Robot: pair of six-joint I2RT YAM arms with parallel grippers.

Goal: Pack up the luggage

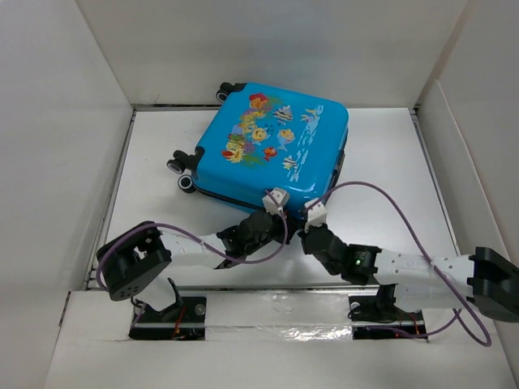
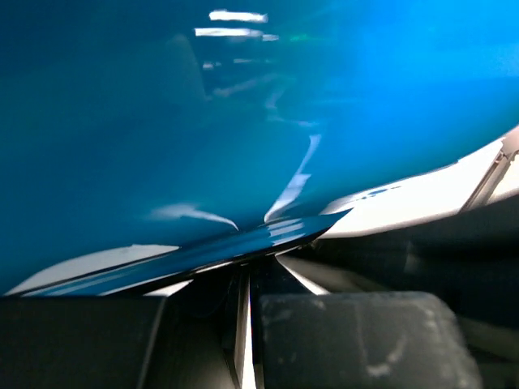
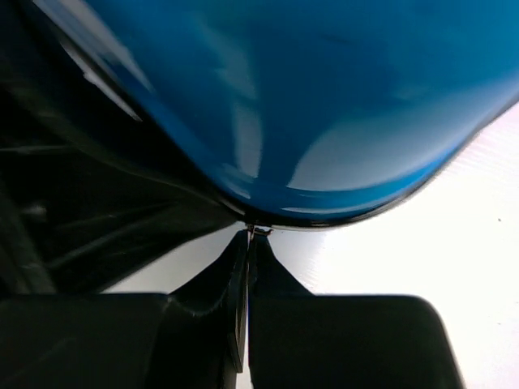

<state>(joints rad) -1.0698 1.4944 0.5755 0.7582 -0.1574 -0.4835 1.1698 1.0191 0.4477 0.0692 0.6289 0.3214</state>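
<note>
White table (image 1: 389, 162), walled on three sides, fills the overhead view. The luggage (image 1: 272, 142) lies flat in the upper centre of that view, closed, with its fish-print shell facing up. It is turned slightly askew to the table edges. Its black wheels (image 1: 174, 164) project at the left and upper-left corners.

The left arm (image 1: 190, 247) reaches in from the lower left and the right arm (image 1: 405, 267) from the lower right. Both wrists converge at the case's near edge, just beside each other.

Left gripper (image 2: 246, 284): fingers drawn together, only a thin bright slit between them. The tips sit at the lower rim of the blue shell. The view is blurred, and anything pinched between them cannot be made out.

Right gripper (image 3: 248, 241): fingers clenched, the tips meeting at the black zipper (image 3: 340, 217) under the shell's rounded corner. Whether a zip pull is caught between them cannot be told.
</note>
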